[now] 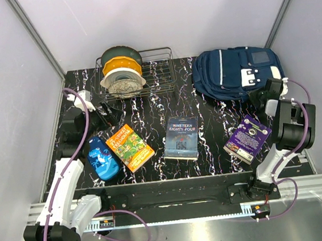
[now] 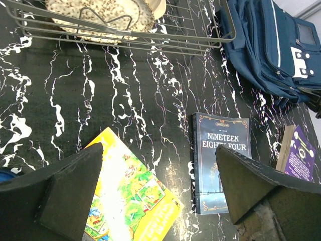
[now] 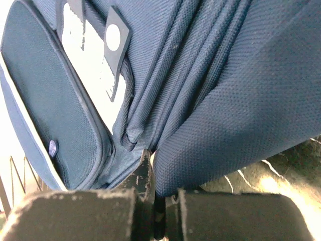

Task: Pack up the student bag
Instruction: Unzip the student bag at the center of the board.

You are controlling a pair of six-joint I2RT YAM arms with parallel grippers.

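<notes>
my right pincer is closed, pads together, nose pushed up against the bottom edge of the student bag. can't tell if any fabric is caught between the pads. the bag is straight ahead of this pincer and touching it, lying flat on the black marbled table. it's navy woven fabric with several padded seams running away from the pincer. up and left of the pincer there's a white patch, a dark tab with a white round snap, and a side pocket with pale piping. the top view shows a grey square panel on the bag's front.

my left pincer is wide apart and holding nothing, above the table. the bag is well away from it, ahead and to its right.
</notes>
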